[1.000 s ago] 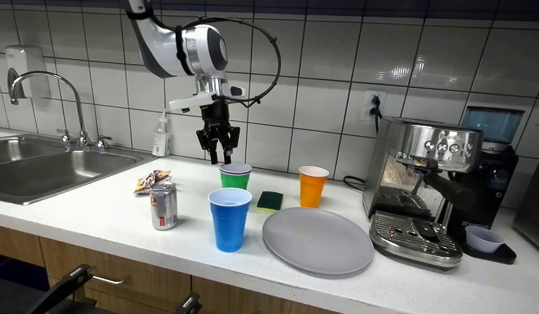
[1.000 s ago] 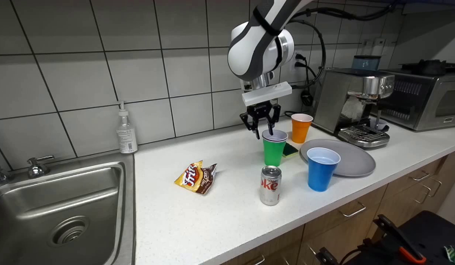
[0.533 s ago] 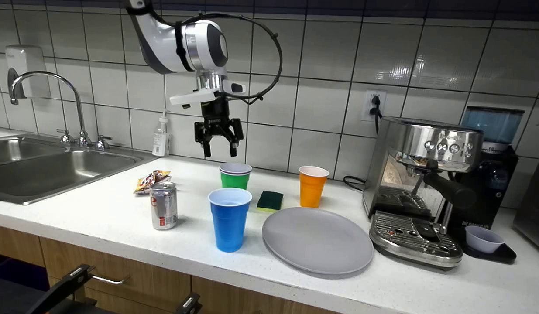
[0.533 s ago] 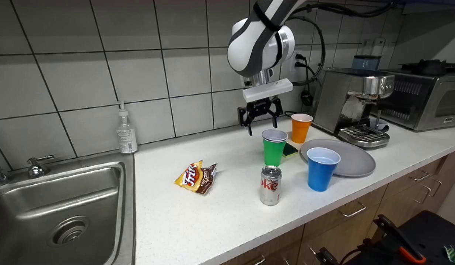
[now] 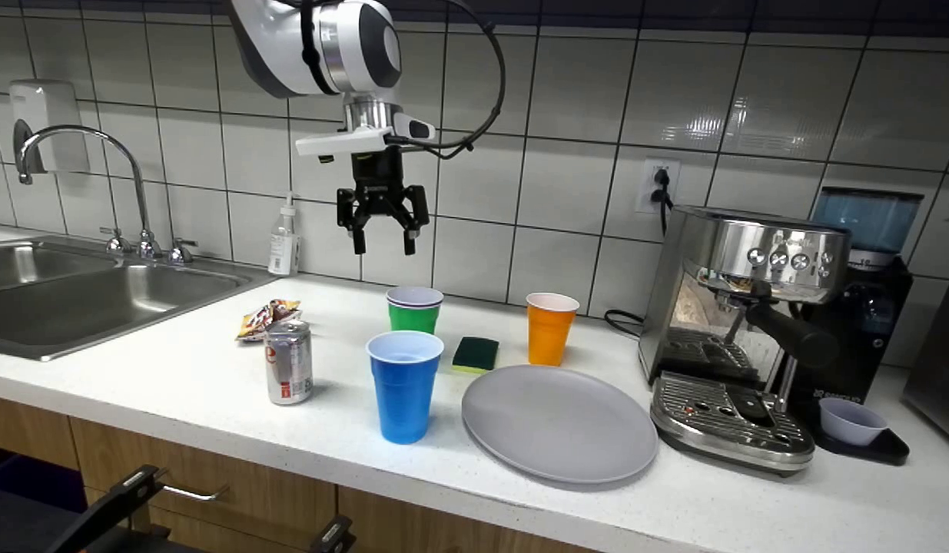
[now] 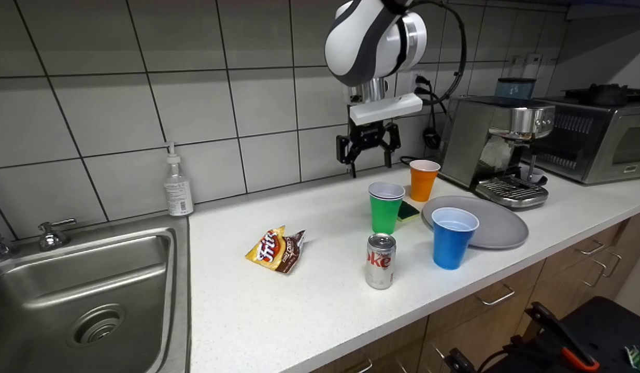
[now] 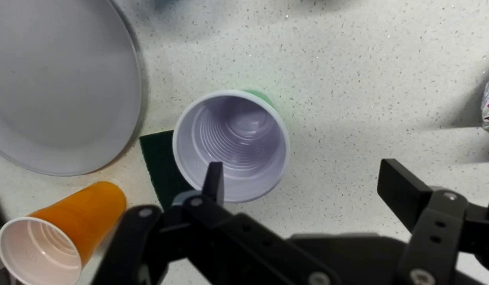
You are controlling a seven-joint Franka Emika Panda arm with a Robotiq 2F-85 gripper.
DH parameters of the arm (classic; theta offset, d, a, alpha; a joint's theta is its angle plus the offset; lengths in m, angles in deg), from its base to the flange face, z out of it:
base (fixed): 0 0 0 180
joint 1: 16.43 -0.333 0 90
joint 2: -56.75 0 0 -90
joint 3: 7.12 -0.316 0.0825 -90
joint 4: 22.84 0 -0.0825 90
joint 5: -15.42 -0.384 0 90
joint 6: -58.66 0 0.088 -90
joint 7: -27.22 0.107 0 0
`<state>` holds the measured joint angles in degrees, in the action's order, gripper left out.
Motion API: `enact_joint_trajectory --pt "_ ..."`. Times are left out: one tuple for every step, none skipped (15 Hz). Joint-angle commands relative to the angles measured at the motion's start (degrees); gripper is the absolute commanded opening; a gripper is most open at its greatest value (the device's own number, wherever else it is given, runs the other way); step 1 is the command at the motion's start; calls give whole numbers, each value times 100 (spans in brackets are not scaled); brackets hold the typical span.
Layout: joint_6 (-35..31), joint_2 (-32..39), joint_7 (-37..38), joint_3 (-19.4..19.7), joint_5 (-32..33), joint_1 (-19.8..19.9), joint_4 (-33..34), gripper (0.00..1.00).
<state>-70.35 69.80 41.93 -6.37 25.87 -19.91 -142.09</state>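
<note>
Near the grey plate [image 5: 562, 430] stands the green cup [image 6: 385, 216], upright, with a lilac cup [image 7: 248, 156] inside, as best I can see. The gripper [image 5: 384, 250] hangs well above plate level, fingers [image 5: 359, 242] spread wide, holding only air.

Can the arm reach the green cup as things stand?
Probably yes: the open tool hangs higher than the green cup, and nothing shows between them. In the wrist view the cup sits off the tool's centre, so a sideways shift may be needed first.
</note>
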Motion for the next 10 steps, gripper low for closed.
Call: enact_joint_trajectory --pt "43 -440 -404 -8 -222 116 -395 100" --pt "5 -495 -449 4 -236 139 -481 100" --pt "-13 -550 -511 8 -272 167 -558 100" --pt "-66 -609 -538 26 -271 193 -657 100" --pt "-113 -659 -583 41 -285 224 -746 100" --pt "-162 -709 -592 62 -268 249 -836 100" --pt "-196 -761 -638 86 -262 273 -921 100" --pt "-234 -817 -676 113 -249 305 -1005 100" --pt "-268 -878 -716 132 -241 337 -1087 100" --pt "-292 -955 -760 161 -238 372 -1177 100"
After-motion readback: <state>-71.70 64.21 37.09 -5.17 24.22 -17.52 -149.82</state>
